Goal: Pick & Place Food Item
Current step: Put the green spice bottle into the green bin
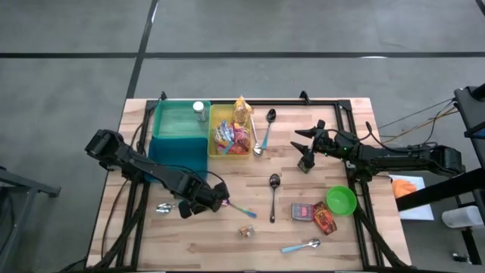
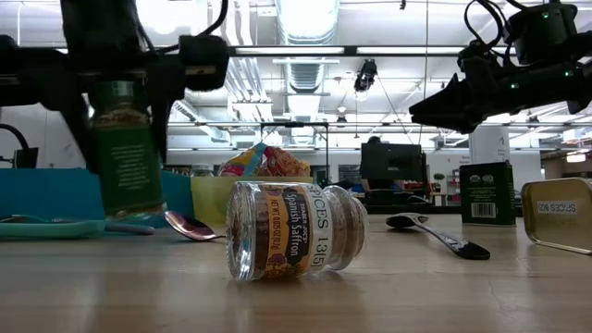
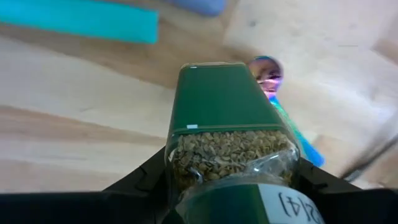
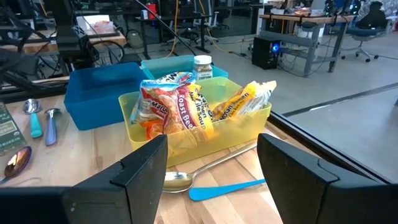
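Green-lidded glass herb jar [image 3: 231,146] clamped in left gripper [image 1: 198,203] jaws, above wooden table [image 1: 227,239]; right gripper [image 1: 307,149] jaws apart, near yellow plastic bin [image 4: 205,134].

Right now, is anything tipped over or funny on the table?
Yes. The little saffron jar lies on its side on the wood, not standing up. The left gripper holds a green spice jar up off the table.

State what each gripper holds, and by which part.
Left gripper holds a green-labelled spice jar by its sides near the lid. Right gripper is open and holds nothing.
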`<act>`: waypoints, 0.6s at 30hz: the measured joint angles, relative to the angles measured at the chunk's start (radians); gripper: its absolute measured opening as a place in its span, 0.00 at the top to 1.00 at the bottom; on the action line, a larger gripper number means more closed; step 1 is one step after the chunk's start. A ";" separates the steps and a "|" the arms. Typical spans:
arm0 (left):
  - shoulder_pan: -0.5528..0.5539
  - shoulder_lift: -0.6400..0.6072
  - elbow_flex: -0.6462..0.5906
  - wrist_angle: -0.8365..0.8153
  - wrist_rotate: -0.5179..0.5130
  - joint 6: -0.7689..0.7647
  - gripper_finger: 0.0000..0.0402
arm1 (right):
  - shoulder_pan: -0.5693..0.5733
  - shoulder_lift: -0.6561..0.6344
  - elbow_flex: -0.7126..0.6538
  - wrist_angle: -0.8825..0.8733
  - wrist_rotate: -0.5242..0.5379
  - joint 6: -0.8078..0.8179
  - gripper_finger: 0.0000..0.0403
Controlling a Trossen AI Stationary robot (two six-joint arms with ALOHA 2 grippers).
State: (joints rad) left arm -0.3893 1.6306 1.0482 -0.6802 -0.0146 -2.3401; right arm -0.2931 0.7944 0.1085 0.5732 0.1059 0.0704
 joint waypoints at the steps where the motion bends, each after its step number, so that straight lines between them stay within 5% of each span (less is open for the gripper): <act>1: 0.000 -0.008 0.001 0.001 -0.015 0.009 0.54 | 0.000 0.000 0.000 0.000 0.000 0.000 0.39; 11: -0.002 -0.026 0.002 -0.029 -0.058 -0.103 0.54 | 0.000 0.000 0.000 0.000 0.000 0.000 0.39; 18: -0.005 -0.026 0.010 -0.070 0.087 -0.312 0.54 | 0.000 0.000 0.000 0.000 0.000 0.000 0.39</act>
State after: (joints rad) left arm -0.3939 1.6047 1.0582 -0.7502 0.0726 -2.6521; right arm -0.2928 0.7944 0.1085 0.5730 0.1059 0.0701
